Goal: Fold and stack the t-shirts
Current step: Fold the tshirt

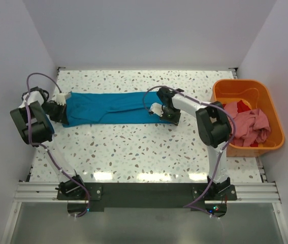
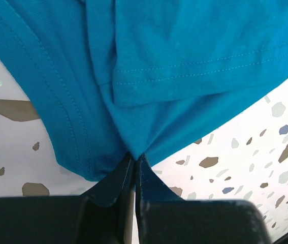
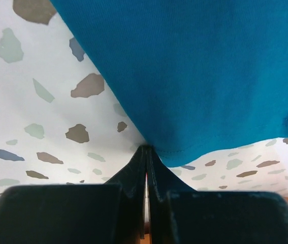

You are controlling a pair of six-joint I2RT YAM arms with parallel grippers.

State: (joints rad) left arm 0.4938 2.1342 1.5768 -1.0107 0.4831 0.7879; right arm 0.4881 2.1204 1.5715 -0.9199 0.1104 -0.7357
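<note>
A teal-blue t-shirt (image 1: 110, 108) lies folded into a long strip across the far half of the table. My left gripper (image 1: 61, 113) is shut on its left end; the left wrist view shows the jaws (image 2: 135, 156) pinching the cloth (image 2: 184, 76) at a gathered edge. My right gripper (image 1: 160, 113) is shut on the strip's right end; the right wrist view shows the jaws (image 3: 146, 148) closed on the hem of the cloth (image 3: 210, 66). A pink t-shirt (image 1: 248, 127) and a red one (image 1: 243, 107) lie bunched in the orange tub.
The orange plastic tub (image 1: 270, 109) stands at the table's right edge, next to the right arm. White walls close in the table on the left, right and back. Speckled table surface (image 1: 133, 147) lies in front of the strip.
</note>
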